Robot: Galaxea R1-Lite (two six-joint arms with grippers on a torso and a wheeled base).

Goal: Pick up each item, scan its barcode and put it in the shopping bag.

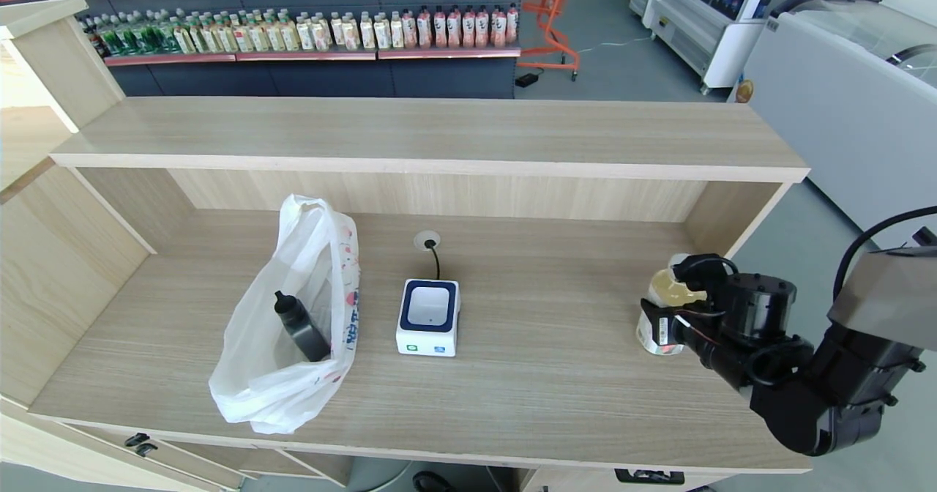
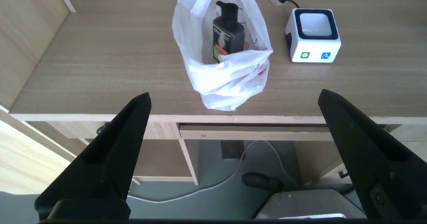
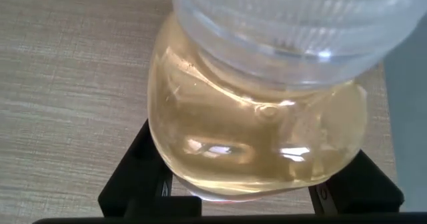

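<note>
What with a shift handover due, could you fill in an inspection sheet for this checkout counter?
Surface: wooden counter, level.
Job's things: black bottle in the white bag; scanner beside it; clear bottle upright at the right end.
Clutter: nothing seen.
End effectors: left end effector open, off the counter's front edge; right end effector at the clear bottle.
Cables: black cable from scanner into a counter hole.
Surroundings: shop shelves, freezers.

The clear plastic bottle of amber liquid [image 1: 665,287] is half covered by the black right gripper [image 1: 677,303] (its top runs off the right wrist view's edge). The white plastic shopping bag [image 1: 293,375] hides the base of the black pump bottle [image 1: 296,323]. Labels on the shelved drink bottles [image 1: 307,32] are too small to tell.
</note>
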